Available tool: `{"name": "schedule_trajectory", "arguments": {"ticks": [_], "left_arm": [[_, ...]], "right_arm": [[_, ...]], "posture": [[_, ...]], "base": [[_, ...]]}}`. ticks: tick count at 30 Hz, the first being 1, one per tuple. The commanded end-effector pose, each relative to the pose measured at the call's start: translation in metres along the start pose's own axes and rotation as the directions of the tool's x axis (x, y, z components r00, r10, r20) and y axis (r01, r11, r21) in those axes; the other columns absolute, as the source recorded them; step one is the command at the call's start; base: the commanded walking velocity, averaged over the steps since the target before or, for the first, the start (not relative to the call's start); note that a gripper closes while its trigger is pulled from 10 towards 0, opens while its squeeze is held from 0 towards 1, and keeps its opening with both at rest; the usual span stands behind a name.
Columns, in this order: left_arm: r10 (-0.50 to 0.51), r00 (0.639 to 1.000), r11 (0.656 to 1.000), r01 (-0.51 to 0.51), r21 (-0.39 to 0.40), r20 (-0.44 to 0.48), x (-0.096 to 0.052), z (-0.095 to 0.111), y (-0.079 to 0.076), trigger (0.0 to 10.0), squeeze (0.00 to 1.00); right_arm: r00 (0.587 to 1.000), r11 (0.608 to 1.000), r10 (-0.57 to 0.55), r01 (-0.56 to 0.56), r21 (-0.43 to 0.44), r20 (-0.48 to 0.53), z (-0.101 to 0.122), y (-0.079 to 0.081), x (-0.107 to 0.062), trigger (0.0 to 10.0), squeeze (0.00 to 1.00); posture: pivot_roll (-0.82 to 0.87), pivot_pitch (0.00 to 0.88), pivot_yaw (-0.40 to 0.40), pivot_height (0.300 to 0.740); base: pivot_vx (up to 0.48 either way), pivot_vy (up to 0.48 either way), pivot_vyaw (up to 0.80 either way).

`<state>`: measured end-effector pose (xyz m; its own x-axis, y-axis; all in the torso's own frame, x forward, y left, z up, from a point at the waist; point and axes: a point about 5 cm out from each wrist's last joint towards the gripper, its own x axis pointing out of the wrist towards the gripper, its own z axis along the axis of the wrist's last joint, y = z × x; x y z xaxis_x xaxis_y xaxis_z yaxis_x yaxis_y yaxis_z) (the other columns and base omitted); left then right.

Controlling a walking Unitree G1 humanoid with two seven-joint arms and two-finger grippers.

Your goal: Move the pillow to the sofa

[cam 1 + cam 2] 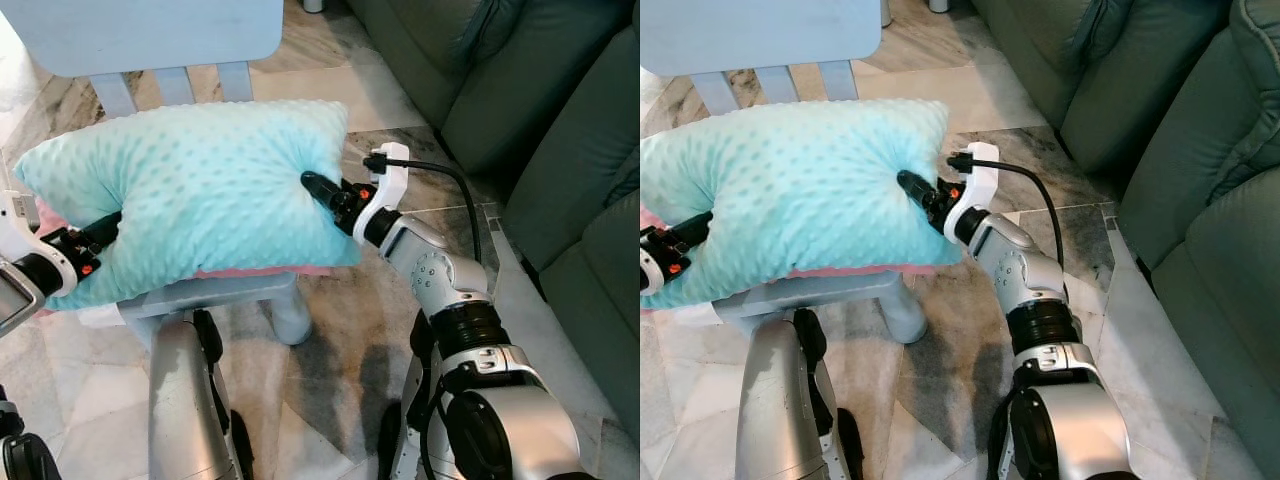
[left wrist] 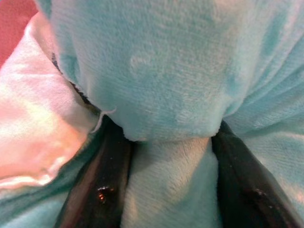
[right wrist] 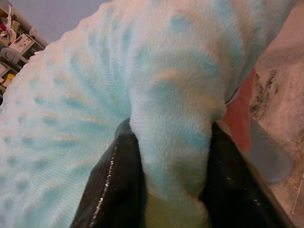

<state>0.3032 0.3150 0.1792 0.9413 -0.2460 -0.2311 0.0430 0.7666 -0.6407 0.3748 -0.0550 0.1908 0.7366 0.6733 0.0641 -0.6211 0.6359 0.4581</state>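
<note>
Marble floor (image 1: 330, 360) underfoot, pale with grey and brown veins, glossy in the light. A light blue chair (image 1: 150, 40) stands straight ahead, slatted back, seat just below. On the right, dark green cushions (image 1: 560, 130) run along the edge.

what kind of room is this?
Likely a home living room: a grey-green sofa on the robot's right, polished marble-look floor tiles, and a pale blue chair bearing the turquoise pillow that both grippers pinch.
</note>
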Motion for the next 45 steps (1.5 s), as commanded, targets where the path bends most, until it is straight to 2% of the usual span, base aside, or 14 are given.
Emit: {"name": "schedule_trajectory", "arguments": {"ticks": [1, 7, 13, 24, 25, 26, 32, 33, 37, 39, 41, 43, 44, 45], "left_arm": [[0.013, 0.999, 1.0, -0.014, -0.018, -0.035, 0.001, -0.011, 0.004, 0.0, 0.0], [0.015, 1.0, 1.0, -0.016, -0.011, -0.027, 0.003, -0.011, 0.003, 0.0, 0.0], [0.009, 1.0, 0.999, -0.009, 0.038, -0.005, 0.007, -0.01, -0.002, 0.0, 0.0], [0.089, 0.99, 0.991, -0.098, 0.09, 0.106, 0.012, -0.003, 0.003, 0.0, 0.0], [0.097, 0.983, 0.985, -0.117, 0.126, 0.157, 0.015, 0.001, 0.001, 0.0, 0.0], [0.097, 0.983, 0.985, -0.117, 0.126, 0.157, 0.015, 0.001, 0.001, 0.0, 0.0], [0.112, 0.933, 0.962, -0.188, 0.2, 0.343, 0.02, 0.016, -0.007, 0.0, 0.0], [0.112, 0.933, 0.962, -0.188, 0.2, 0.343, 0.02, 0.016, -0.007, 0.0, 0.0], [0.085, 0.887, 0.95, -0.209, 0.231, 0.454, 0.027, 0.023, -0.022, 0.0, 0.0], [0.083, 0.859, 0.941, -0.233, 0.243, 0.505, 0.028, 0.025, -0.03, 0.0, 0.0], [0.082, 0.849, 0.939, -0.242, 0.245, 0.521, 0.029, 0.025, -0.033, 0.0, 0.0], [0.086, 0.838, 0.928, -0.264, 0.263, 0.54, 0.035, 0.018, -0.041, 0.0, 0.0], [0.075, 0.842, 0.919, -0.266, 0.291, 0.534, 0.04, 0.007, -0.049, 0.0, 0.0], [0.075, 0.842, 0.919, -0.266, 0.291, 0.534, 0.04, 0.007, -0.049, 0.0, 0.0]], "right_arm": [[1.0, 1.0, 0.009, -0.009, -0.012, -0.008, 0.0, 0.005, 0.002, 0.0, 0.0], [1.0, 1.0, 0.01, -0.01, -0.013, -0.009, -0.001, 0.004, 0.001, 0.0, 0.0], [1.0, 1.0, 0.022, -0.022, 0.007, -0.014, 0.002, 0.006, 0.003, 0.0, 0.0], [0.999, 0.999, 0.042, -0.042, -0.035, -0.008, 0.007, 0.01, 0.008, 0.0, 0.0], [0.999, 0.998, 0.045, -0.044, -0.051, 0.003, 0.011, 0.01, 0.009, 0.0, 0.0], [0.999, 0.998, 0.045, -0.044, -0.051, 0.003, 0.011, 0.01, 0.009, 0.0, 0.0], [0.997, 0.996, 0.051, -0.047, -0.071, 0.05, 0.02, 0.011, 0.01, 0.0, 0.0], [0.997, 0.996, 0.051, -0.047, -0.071, 0.05, 0.02, 0.011, 0.01, 0.0, 0.0], [0.995, 0.994, 0.055, -0.047, -0.095, 0.082, 0.024, 0.012, 0.009, 0.0, 0.0], [0.993, 0.988, 0.069, -0.055, -0.141, 0.096, 0.025, 0.015, 0.005, 0.0, 0.0], [0.992, 0.985, 0.076, -0.06, -0.16, 0.101, 0.026, 0.016, 0.004, 0.0, 0.0], [0.99, 0.973, 0.085, -0.059, -0.221, 0.11, 0.028, 0.017, -0.005, 0.0, 0.0], [0.99, 0.966, 0.077, -0.044, -0.253, 0.12, 0.028, 0.016, -0.015, 0.0, 0.0], [0.99, 0.966, 0.077, -0.044, -0.253, 0.12, 0.028, 0.016, -0.015, 0.0, 0.0]], "posture": [[0.07, 0.25, -0.013, 0.378], [0.06, 0.241, -0.014, 0.378], [0.06, 0.223, -0.018, 0.378], [0.06, 0.171, -0.027, 0.378], [0.06, 0.157, -0.026, 0.378], [0.06, 0.157, -0.026, 0.378], [0.06, 0.091, -0.026, 0.378], [0.06, 0.091, -0.026, 0.378], [0.05, 0.041, -0.027, 0.378], [0.05, 0.026, -0.027, 0.378], [0.05, 0.023, -0.027, 0.378], [0.04, 0.001, -0.024, 0.378], [0.04, 0.0, -0.021, 0.378], [0.04, 0.0, -0.021, 0.378]], "base": [[0.0, 0.0, 0.0], [0.0, 0.0, 0.0], [0.0, 0.0, 0.0], [0.0, 0.0, 0.0], [0.0, 0.0, 0.0], [0.0, 0.0, 0.0], [0.0, 0.0, 0.0], [0.0, 0.0, 0.0], [0.0, 0.0, 0.0], [0.0, 0.0, 0.0], [0.0, 0.0, 0.0], [0.0, 0.0, 0.0], [0.0, 0.0, 0.0], [0.0, 0.0, 0.0]]}}
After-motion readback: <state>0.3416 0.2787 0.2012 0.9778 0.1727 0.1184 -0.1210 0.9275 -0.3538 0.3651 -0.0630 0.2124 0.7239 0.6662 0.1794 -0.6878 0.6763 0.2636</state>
